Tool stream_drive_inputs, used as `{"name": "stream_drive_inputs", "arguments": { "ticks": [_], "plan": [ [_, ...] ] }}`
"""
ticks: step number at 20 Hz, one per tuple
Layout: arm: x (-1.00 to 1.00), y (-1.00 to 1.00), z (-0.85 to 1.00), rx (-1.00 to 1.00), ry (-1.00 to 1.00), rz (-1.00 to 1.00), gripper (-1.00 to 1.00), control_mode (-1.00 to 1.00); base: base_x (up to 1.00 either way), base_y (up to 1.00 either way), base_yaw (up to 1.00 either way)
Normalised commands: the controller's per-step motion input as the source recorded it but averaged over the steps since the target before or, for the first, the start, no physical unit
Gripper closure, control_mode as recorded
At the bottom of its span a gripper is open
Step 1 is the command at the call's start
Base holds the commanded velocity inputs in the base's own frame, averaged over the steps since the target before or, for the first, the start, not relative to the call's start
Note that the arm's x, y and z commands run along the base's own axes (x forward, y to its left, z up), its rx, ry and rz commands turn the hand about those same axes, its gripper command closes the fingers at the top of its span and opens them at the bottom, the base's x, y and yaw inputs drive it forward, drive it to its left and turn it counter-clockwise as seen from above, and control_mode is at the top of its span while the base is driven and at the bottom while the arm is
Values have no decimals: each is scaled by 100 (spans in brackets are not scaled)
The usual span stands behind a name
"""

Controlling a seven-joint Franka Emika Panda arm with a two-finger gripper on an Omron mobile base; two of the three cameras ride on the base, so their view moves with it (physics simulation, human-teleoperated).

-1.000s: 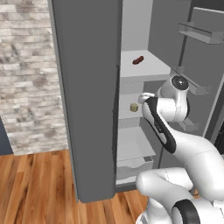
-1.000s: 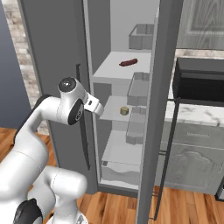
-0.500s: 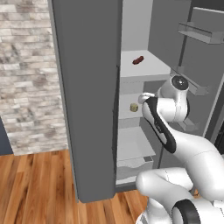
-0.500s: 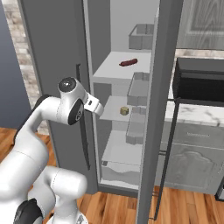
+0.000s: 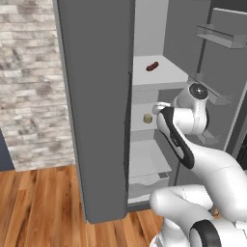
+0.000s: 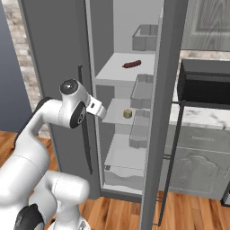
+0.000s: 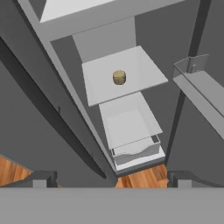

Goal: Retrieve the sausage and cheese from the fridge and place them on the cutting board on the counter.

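With jaws spread wide and empty, the gripper [image 7: 112, 177] faces into the fridge [image 5: 96, 96], the cheese [image 7: 119, 77] straight ahead mid-shelf, the sausage [image 5: 152, 66] a shelf higher.

Upper fridge shelf [image 5: 166, 76] — sausage [image 5: 152, 66]; next shelf [image 7: 127, 74] — seemingly cheese [image 7: 119, 77].

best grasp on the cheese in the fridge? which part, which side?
Grip the cheese across its short round sides, coming in from the open front of the fridge. It sits as a small stubby chunk alone on the middle shelf, clear all around, but the shelf above looks low, so a top-down approach seems tight. The gripper is open and already faces it.
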Motion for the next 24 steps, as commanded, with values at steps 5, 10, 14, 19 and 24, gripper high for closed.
{"name": "stream_drive_inputs", "arguments": {
  "ticks": [5,10,14,19,24],
  "plan": [
    [0,0,0,0,0,0,-100,100,18,1,-1],
    [0,0,0,0,0,0,-100,100,58,2,0],
    [0,0,0,0,0,0,-100,100,49,0,0],
    [0,0,0,0,0,0,-100,100,52,0,0],
    [0,0,0,0,0,0,-100,100,34,-12,0]
  ]
}}
